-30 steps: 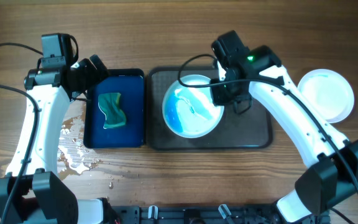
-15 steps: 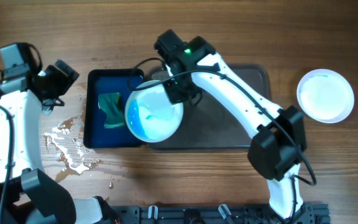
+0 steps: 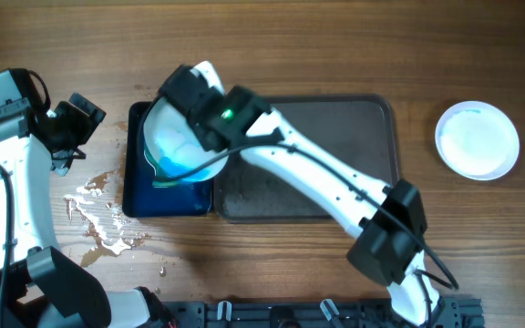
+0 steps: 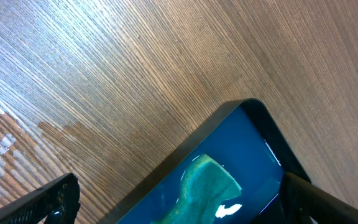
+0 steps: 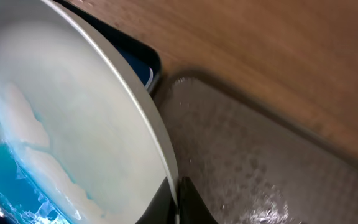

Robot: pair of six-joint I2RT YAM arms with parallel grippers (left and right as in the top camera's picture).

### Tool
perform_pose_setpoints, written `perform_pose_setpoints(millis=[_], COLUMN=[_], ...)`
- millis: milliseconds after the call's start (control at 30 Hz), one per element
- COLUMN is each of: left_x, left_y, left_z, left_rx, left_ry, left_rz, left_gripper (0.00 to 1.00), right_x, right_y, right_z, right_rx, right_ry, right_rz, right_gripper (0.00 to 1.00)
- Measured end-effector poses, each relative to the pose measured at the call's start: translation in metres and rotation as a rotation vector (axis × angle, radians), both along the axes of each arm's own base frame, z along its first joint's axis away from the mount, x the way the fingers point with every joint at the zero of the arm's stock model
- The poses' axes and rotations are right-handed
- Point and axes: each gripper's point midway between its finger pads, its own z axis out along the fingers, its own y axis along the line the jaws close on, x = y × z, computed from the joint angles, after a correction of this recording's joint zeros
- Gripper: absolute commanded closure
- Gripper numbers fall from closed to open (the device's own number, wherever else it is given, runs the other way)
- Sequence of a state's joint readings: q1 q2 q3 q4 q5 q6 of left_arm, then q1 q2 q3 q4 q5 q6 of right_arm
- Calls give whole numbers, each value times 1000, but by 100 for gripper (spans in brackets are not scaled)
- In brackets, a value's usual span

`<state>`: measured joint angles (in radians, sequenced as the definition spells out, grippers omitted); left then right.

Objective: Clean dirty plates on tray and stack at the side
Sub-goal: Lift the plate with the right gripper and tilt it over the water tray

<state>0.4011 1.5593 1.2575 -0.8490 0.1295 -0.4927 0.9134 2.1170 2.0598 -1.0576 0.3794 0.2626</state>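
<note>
1. A smeared plate (image 3: pixel 173 146) is held by its rim in the shut right fingers (image 5: pixel 182 205), above the blue tray (image 3: pixel 133 189), its face turned up.
2. A sponge (image 4: pixel 207 183) is seen in the blue tray, under the plate.
3. The left fingers (image 3: pixel 78 128), spread wide and empty, are placed just left of the blue tray, nearest the sponge.
4. No long axis is offered by the round plate.
5. A second plate (image 3: pixel 478 139) is seen far right, beyond the grey tray (image 3: pixel 335 137).

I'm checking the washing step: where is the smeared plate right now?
In the overhead view, the smeared plate is left of centre, held by the right pincer over the blue tray, just left of the grey tray.
</note>
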Motion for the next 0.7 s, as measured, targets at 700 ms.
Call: perform_pose_setpoints(millis=[700], left_x=[0], left_y=[5], left_z=[-18], left_rx=[-29], left_ry=[40], left_rz=[14], left_gripper=[0], right_x=[-36], right_y=[95], right_z=[87], right_rx=[-543], right_ry=[-656], right_rz=[481], right_gripper=[96])
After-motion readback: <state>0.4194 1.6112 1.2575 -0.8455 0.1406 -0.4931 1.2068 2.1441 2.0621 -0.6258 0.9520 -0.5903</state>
